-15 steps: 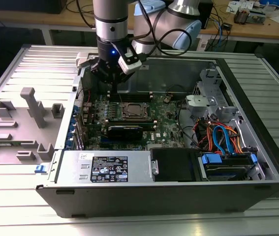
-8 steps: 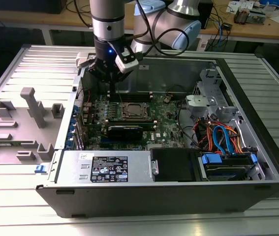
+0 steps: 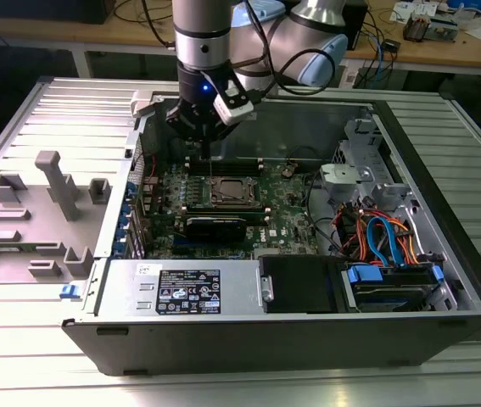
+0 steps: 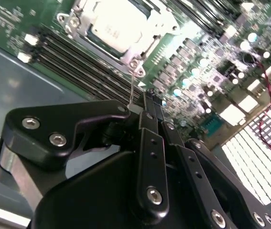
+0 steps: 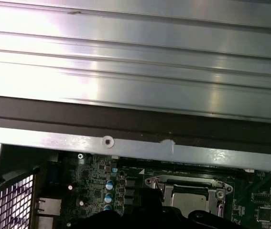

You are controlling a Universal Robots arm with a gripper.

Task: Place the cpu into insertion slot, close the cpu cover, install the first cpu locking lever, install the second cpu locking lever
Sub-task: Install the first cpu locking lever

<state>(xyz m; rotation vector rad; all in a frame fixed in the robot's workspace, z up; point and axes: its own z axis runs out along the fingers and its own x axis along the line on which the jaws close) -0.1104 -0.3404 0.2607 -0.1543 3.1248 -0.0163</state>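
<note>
In the exterior view the gripper (image 3: 206, 146) hangs inside the open computer case (image 3: 265, 343), over the far edge of the green motherboard (image 3: 287, 216) and just beyond the insertion slot (image 3: 232, 192). The slot, square with a silvery rim, lies about mid-board. The silvery power-supply box (image 3: 181, 290) sits at the near side, and a bundle of orange and blue cables (image 3: 383, 233) lies toward the exterior view's right. The case rests on a ribbed metal table (image 3: 469, 144).

In the second wrist view the matt black fingers (image 4: 147, 119) are drawn together. A thin wire locking lever (image 4: 134, 83) rises from the slot's corner and meets them at their tips. Whether it is pinched or merely touched I cannot tell. The cpu (image 4: 113, 26) sits in the slot, its flat metal top smooth and washed by glare. The cpu cover (image 4: 149, 40), a thin stamped frame, lies down around it. Long black memory slots (image 4: 78, 64) run just beside.

In the first wrist view the cpu (image 5: 190, 196) lies seated within the cover's frame (image 5: 188, 182), near the case's dark wall.

The step in hand looks like a locking lever. The wire is probably springy and slick, so contact is best kept near its end and the motion steady, so that it cannot spring free. The memory-slot latches need a clear berth.
</note>
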